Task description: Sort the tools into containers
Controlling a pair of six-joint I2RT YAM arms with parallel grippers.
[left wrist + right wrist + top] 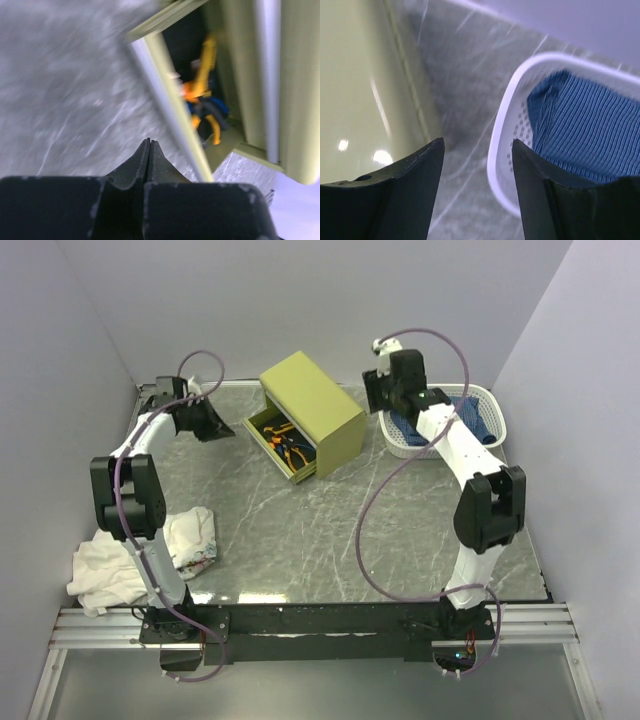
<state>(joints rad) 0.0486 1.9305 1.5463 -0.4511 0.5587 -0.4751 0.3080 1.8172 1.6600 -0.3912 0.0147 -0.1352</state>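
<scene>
1. A crumpled white cloth [140,565], soft and folded, lies at the near left edge of the desk [300,530], whose top is grey, veined like marble.
2. The left gripper [215,425] sits at the far left, pointing towards the drawer. The left wrist view shows its black fingers [142,160] pressed together into one wedge, holding nothing.
3. The drawer [280,445] is pulled out of the lower left face of the cabinet [315,405], a boxy, smooth, olive-yellow unit set at an angle.
4. The tools [285,440] lie inside the drawer. The overhead view shows orange, yellow and blue curved handles on a dark floor; the left wrist view, though blurred, also shows a blue part among them [202,95].
5. The right gripper [375,395] hovers between cabinet and basket. The right wrist view shows its jaws apart with bare desk and the basket's rim between them.
6. A white perforated plastic basket [495,415] with rounded corners holds a blue striped cloth [585,125]; the stripes show only in the wrist view.
</scene>
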